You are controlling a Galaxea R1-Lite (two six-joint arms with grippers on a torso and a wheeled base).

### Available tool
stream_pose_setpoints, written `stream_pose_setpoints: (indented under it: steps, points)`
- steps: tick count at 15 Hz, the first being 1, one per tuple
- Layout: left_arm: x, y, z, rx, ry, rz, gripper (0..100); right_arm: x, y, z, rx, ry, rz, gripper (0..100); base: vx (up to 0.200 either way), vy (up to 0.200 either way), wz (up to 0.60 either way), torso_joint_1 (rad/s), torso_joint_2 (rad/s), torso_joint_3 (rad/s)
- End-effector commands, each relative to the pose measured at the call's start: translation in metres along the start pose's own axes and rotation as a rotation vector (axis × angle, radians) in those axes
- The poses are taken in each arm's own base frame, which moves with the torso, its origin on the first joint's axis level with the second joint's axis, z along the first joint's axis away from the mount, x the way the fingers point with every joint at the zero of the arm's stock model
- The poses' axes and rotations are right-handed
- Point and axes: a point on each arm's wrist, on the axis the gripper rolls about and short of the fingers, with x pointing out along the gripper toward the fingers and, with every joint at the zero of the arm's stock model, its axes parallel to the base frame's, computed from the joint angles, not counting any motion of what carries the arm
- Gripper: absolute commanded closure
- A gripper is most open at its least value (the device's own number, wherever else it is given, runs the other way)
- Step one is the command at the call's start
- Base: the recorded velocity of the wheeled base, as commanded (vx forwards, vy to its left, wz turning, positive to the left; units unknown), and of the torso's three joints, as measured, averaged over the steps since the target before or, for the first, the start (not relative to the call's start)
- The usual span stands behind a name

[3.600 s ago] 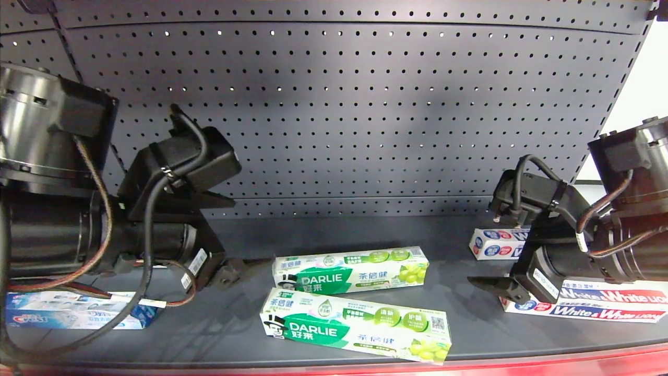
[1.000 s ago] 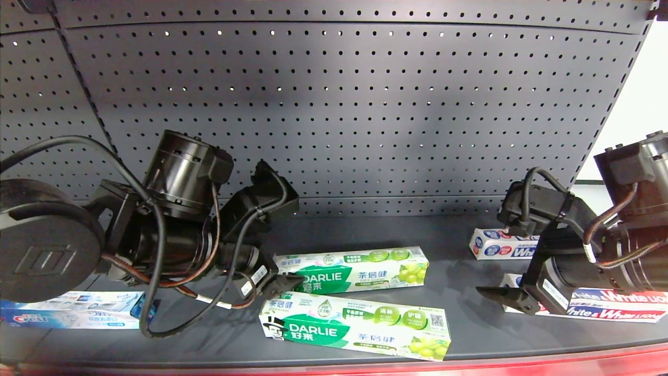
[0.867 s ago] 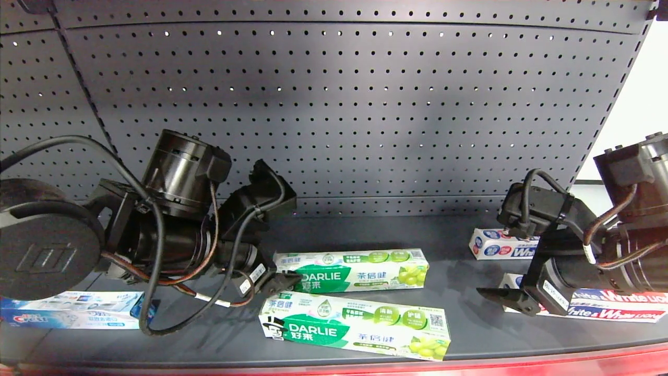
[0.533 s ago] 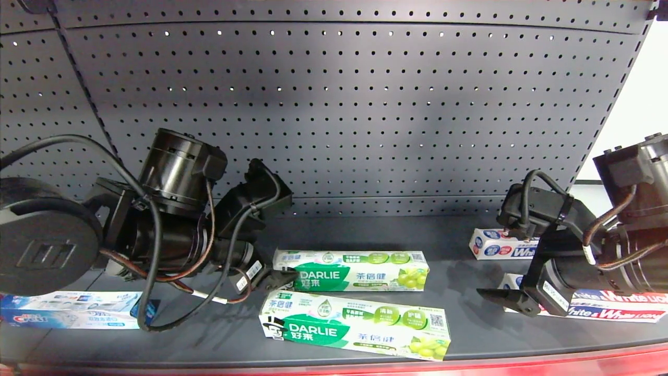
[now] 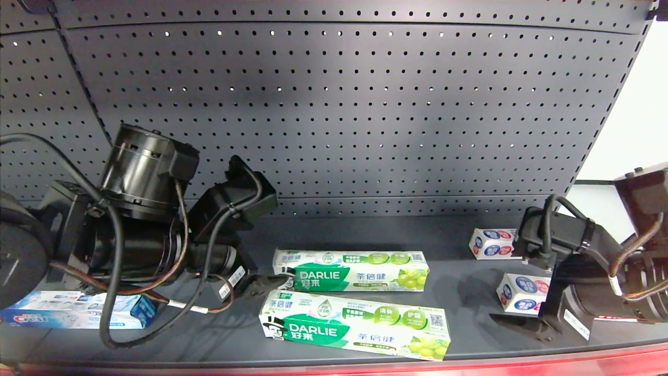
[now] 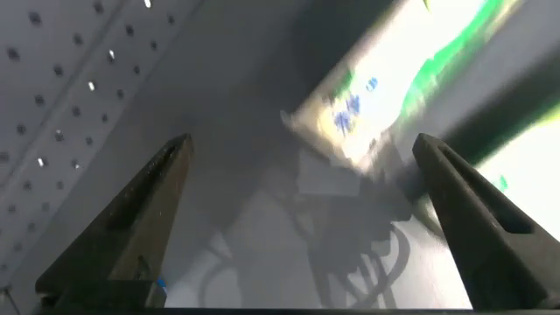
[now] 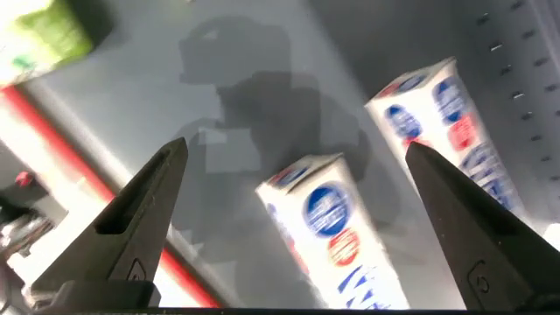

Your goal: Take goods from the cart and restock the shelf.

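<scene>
Two green toothpaste boxes lie on the dark shelf (image 5: 469,271), one behind (image 5: 350,270) and one nearer the front (image 5: 355,324). My left gripper (image 5: 266,284) sits open at the left end of the back box, close to it. In the left wrist view its fingers (image 6: 131,227) stand wide apart, with the green box end (image 6: 350,122) beyond them. My right gripper (image 5: 516,316) hangs open low at the right. Two white toothpaste boxes lie by it, one near (image 5: 519,292) and one farther back (image 5: 490,243). The right wrist view shows both white boxes, near (image 7: 328,219) and far (image 7: 437,105).
A blue toothpaste box (image 5: 73,310) lies at the shelf's left under my left arm. A perforated grey back panel (image 5: 339,115) closes the rear. A red strip (image 5: 522,360) runs along the shelf's front edge. Bare shelf lies between the green and white boxes.
My left arm has drawn back to the left, its gripper sliding off toward the end of the back green box. My right arm has pulled back to the right, uncovering the white boxes' ends.
</scene>
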Motion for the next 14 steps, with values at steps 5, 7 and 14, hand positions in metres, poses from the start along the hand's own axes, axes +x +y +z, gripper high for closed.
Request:
stream_pose_setpoints:
  steps: [5, 7, 14]
  points:
    - [-0.010, -0.005, -0.007, 0.002, -0.005, -0.003, 0, -0.006, 0.013, 0.006, -0.045, -0.046, 0.046, 0, 0.000, 0.000, 0.00, 0.000, 0.00, 0.000]
    - [-0.013, -0.005, -0.007, 0.003, -0.012, 0.000, 0, -0.007, 0.019, 0.009, -0.066, -0.061, 0.068, 0, 0.000, 0.000, 0.00, 0.000, 0.00, 0.000]
    - [-0.018, -0.005, -0.006, -0.001, -0.022, 0.007, 0, 0.000, 0.036, 0.020, -0.126, -0.089, 0.159, 0, 0.000, 0.000, 0.00, 0.000, 0.00, 0.000]
